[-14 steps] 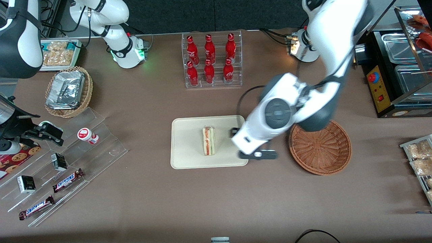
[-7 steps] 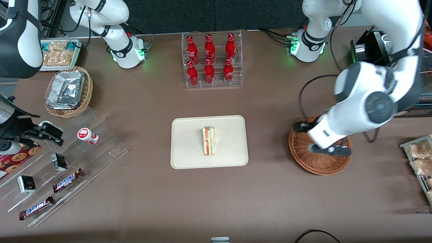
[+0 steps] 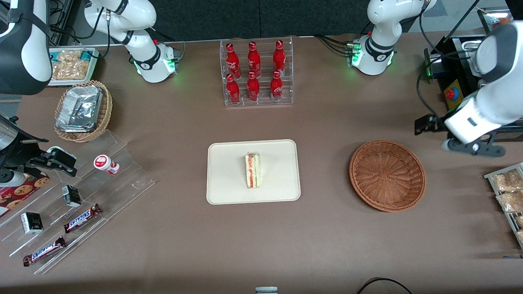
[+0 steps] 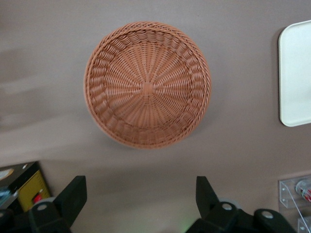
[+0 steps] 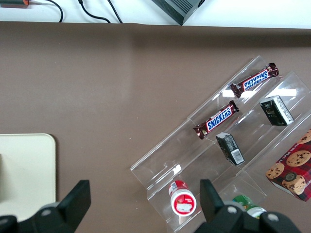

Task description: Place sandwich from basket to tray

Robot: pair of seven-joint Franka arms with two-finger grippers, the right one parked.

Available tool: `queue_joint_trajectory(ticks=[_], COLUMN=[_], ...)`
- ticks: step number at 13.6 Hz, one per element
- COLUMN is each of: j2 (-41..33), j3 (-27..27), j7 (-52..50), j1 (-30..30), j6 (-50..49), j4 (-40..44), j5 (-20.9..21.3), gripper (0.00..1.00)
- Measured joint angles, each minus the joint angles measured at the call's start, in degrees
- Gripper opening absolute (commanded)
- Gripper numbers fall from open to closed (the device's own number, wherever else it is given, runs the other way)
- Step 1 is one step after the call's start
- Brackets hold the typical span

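Desk (image 3: 327,237): brown surface carrying all items.
Arm: raised at the working arm's end of the desk, farther from the front camera than the basket.
Tool (image 4: 138,204): fingers spread apart, holding nothing, above bare desk beside the basket.
Tray (image 3: 229,179): mid-desk.
Basket (image 3: 387,175): nothing inside; well apart from the tray.
Sandwich (image 3: 252,170): on the tray, near its centre.
Change: half a second ago the tool hung over the basket; now withdrawn.

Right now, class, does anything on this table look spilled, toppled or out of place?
No: the red-capped bottle stands upright on the clear stepped rack. The sandwich sits on the tray, the basket is empty, and the open tool hangs toward the working arm's end.
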Motion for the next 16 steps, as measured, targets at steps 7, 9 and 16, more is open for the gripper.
queue_joint_trajectory(ticks=[7, 9, 16], j2=[-1.4, -1.3, -1.1], j3=[-0.8, -0.9, -1.4], j7=[-5.0, -5.8, -7.2], j1=[-0.4, -0.5, -4.2], j6=[-8.2, -8.5, -9.1], j4=[12.8, 13.3, 13.6], j5=[0.0, 0.0, 4.0], gripper=[1.0, 1.0, 1.0])
